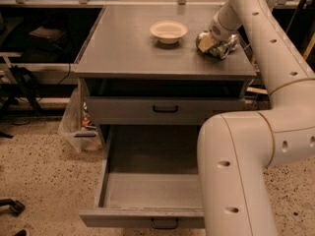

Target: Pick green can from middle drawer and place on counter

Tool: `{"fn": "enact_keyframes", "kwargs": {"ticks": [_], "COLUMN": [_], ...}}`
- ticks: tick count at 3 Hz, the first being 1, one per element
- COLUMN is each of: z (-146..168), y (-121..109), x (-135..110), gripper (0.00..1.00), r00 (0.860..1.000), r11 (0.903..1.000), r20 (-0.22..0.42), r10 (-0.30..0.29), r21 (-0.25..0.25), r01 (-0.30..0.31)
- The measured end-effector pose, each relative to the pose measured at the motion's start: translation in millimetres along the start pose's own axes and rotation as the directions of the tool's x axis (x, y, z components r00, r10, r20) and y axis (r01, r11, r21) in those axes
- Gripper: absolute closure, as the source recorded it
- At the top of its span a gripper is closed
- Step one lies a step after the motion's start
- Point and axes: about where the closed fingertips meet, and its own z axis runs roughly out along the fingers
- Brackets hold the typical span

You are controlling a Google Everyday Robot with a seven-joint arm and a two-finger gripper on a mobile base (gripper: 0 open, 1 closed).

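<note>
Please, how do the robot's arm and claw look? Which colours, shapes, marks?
The arm is cream-white: thick rounded tube segments with a bulging elbow. Small dark round holes dot its shell, and a thin yellowish seam rings one joint. No loose cables show. The claw, at the right side of the counter by the green can, looks pale tan and far smaller.

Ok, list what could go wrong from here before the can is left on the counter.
1. The gripper is at the right side of the counter with the green can, which looks tilted. If it is let go like this, it might roll off the right edge.
2. The cream bowl sits just left of the gripper, so a leftward retreat could knock it.
3. The middle drawer stands pulled out, close to the arm, which could bump it.
</note>
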Motion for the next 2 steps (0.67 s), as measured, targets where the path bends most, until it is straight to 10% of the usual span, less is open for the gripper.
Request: {"fn": "enact_keyframes", "kwargs": {"ticks": [2], "z": [0.1], "y": [0.0], "x": [0.0], "gripper": [0.12], "r00": [1.000], "r11": [1.0000], "r20": [0.000], "r10": [0.000], "r21": [0.000], "r01": [0.000]}}
